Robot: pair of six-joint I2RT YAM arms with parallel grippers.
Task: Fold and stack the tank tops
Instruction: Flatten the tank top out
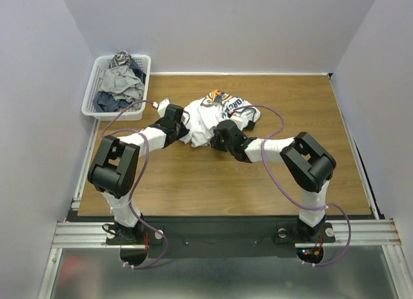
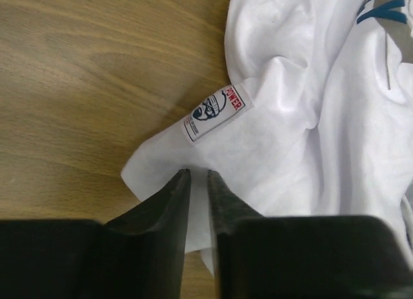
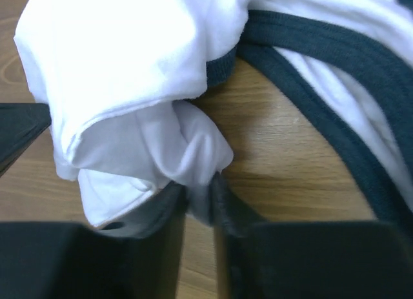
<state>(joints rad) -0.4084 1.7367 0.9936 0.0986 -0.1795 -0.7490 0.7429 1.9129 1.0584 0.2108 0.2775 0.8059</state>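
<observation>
A white tank top point(image 1: 210, 115) with navy trim and an orange-black print lies crumpled at the table's middle back. My left gripper point(image 1: 179, 121) is at its left side, shut on a corner of its white hem point(image 2: 199, 202), close to a small sewn label point(image 2: 214, 112). My right gripper point(image 1: 218, 134) is at its near side, shut on a bunched white fold point(image 3: 193, 150). The navy trim point(image 3: 310, 60) curves across the right wrist view. Both pinched parts sit low over the wood.
A white mesh basket point(image 1: 98, 86) at the back left holds several more crumpled garments point(image 1: 122, 79) in grey and navy. White walls close in the back and both sides. Purple cables run along both arms.
</observation>
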